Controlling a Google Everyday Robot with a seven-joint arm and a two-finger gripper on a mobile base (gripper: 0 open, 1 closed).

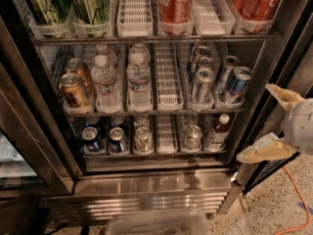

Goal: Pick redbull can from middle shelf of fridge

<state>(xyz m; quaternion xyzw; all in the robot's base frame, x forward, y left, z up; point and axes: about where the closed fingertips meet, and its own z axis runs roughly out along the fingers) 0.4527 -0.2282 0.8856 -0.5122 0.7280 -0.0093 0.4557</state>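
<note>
The redbull can (237,85) is slim, blue and silver, and stands upright at the front of the rightmost lane of the middle shelf (168,88). A second slim can stands right behind it. Mostly silver slim cans (202,84) fill the lane to its left. The fridge (151,184) stands open, with three racks of drinks showing. My gripper (254,123) is at the right edge of the camera view, outside the fridge, to the right of and below the redbull can. Its two beige fingers (268,150) are spread wide and hold nothing.
Water bottles (139,81) and bronze cans (73,89) fill the middle shelf's left lanes. Green cans (93,3) and red cola cans (174,1) stand above, short blue cans (92,139) below. The dark door frame (276,58) is beside my gripper. A clear bin (156,223) and an orange cable (296,196) lie on the floor.
</note>
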